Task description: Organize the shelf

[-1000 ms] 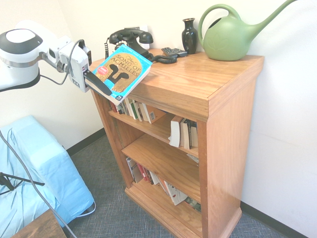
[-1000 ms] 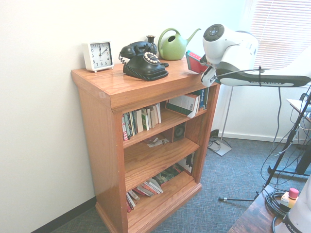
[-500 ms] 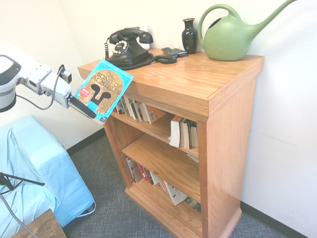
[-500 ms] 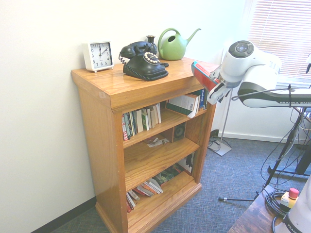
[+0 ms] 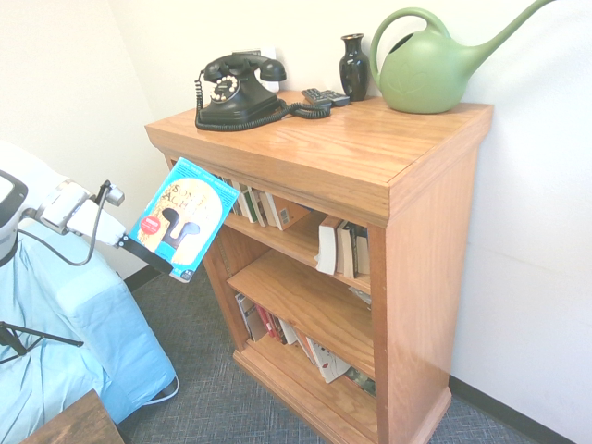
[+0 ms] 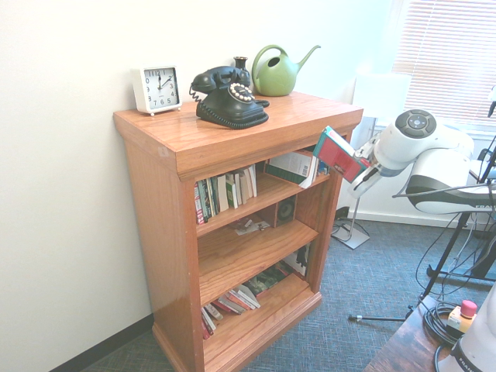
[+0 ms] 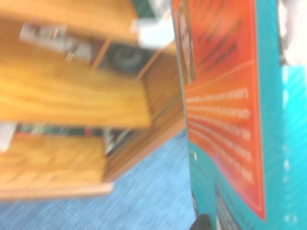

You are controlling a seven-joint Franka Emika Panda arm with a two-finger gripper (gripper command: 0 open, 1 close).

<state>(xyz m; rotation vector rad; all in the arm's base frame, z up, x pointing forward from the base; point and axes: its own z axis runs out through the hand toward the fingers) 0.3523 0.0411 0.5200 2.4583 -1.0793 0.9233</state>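
One paperback (image 5: pixel 185 220) — blue-edged, a helmet shape on its front, "Song of Achilles" its title — is held tilted in the jaws (image 5: pixel 148 252), which are closed on its lower edge. It hangs in the air in front of the oak bookcase (image 5: pixel 305 176), near the end of the upper shelf, below the level of the top.

On the bookcase's top stand a white clock (image 6: pixel 157 89), a black rotary telephone (image 6: pixel 232 105), a dark vase (image 5: pixel 353 67) and a green watering can (image 5: pixel 427 69), with a dark remote control (image 5: pixel 326 96) lying between telephone and vase. Upper books (image 6: pixel 225 191) stand in a row; lower books (image 6: pixel 231 302) lean.
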